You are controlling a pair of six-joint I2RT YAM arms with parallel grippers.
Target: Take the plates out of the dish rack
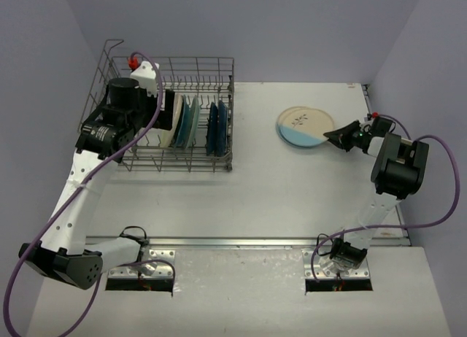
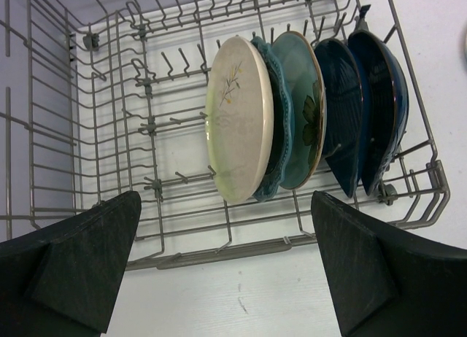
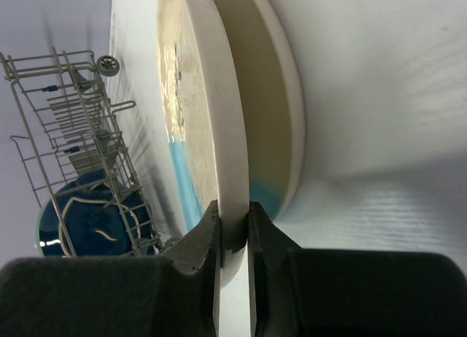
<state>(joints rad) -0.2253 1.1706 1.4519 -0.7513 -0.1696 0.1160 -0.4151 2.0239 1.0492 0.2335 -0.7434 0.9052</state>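
Observation:
The grey wire dish rack [image 1: 164, 158] stands at the back left with several plates upright in its tines. In the left wrist view these are a cream twig plate [image 2: 241, 118], a teal scalloped one [image 2: 271, 178], a teal flower one [image 2: 303, 107] and two dark blue ones [image 2: 343, 111]. My left gripper [image 2: 226, 268] hovers open above the rack, nothing between its fingers [image 2: 379, 271]. My right gripper [image 1: 339, 138] [image 3: 233, 235] is shut on the rim of a cream-and-blue plate [image 3: 208, 125], which lies on a second plate [image 3: 281, 111] on the table.
The two stacked plates [image 1: 305, 125] sit at the back right of the white table [image 1: 277, 191]. The rack's tall wire sides [image 2: 44, 133] surround the upright plates. Purple cables loop beside both arms.

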